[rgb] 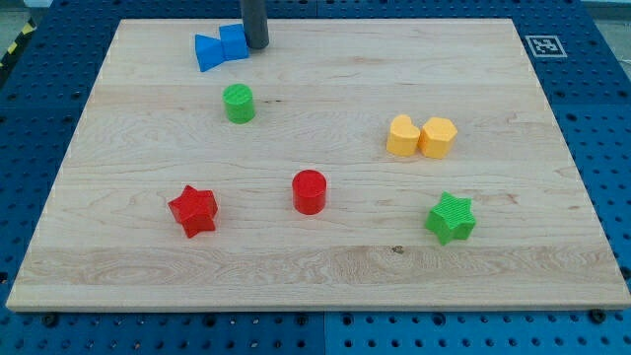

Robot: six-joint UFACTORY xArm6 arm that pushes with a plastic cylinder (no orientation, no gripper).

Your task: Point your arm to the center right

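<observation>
Rod, no jaws to open or shut: my tip (256,45) at the board's (325,266) top left, touching the blue blocks (220,49); centre-right goal beyond the two yellow blocks (421,136) unreached, whole traverse apparently remaining.

Work surface: pale wooden board (325,266), light grain running along its length, a small dark knot near the view's bottom centre. Board's far edge looks shorter than its near edge — camera looks down at an angle.

Beneath and around the board: blue perforated base plate (601,118), regular grid of small holes, visible on all four sides.

Top right corner, just off the board: a black-and-white square marker tag (544,45) lying on the blue plate.

Top left corner: a strip of yellow-black hazard tape (18,44).

Lighting even, diffuse — no hard glare on the wood.
</observation>
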